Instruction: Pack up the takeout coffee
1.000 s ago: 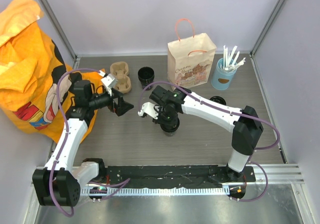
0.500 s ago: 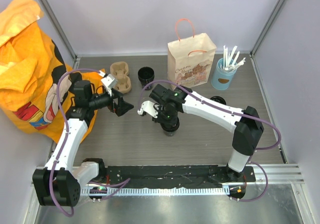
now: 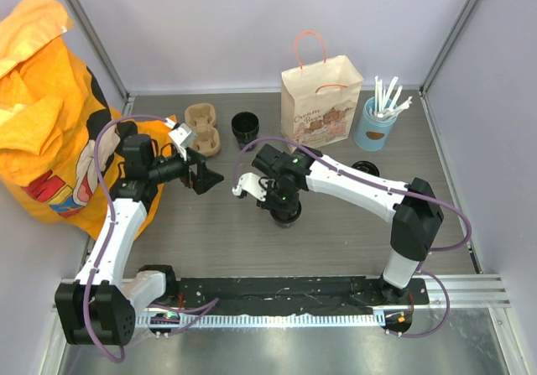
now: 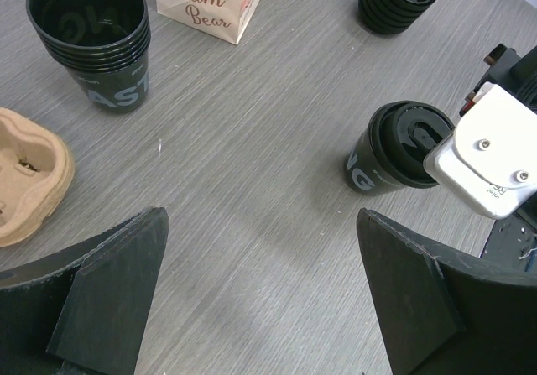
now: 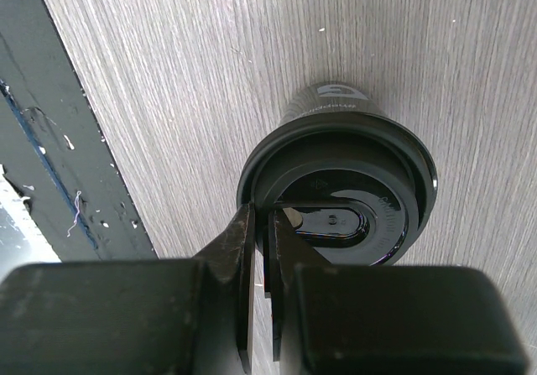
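Mid-desk, a little toward the near edge, the takeout coffee (image 3: 286, 213) stands upright with its lid on. My right fingers (image 5: 262, 224) are drawn almost together on the lid's rim, one outside it and one on the lid's top. Bare desk (image 3: 336, 241) surrounds the cup, and in the right wrist view the black rail (image 5: 33, 140) along the near edge runs close by. My left fingers (image 4: 260, 224) are spread wide and hold nothing; they hang over the desk to the left of the cup, well apart from it.

By the far wall the paper bag (image 3: 320, 106) stands upright, its inside hidden from me. Just to its right, a light-blue cup (image 3: 373, 130) holds white straws. To its left are a stack of black cups (image 3: 245, 126), nested and open-mouthed, and the pulp carrier (image 3: 203, 129). A stack of lids (image 3: 365, 169) lies near the right arm. An orange cloth (image 3: 42, 115) crowds the left edge.
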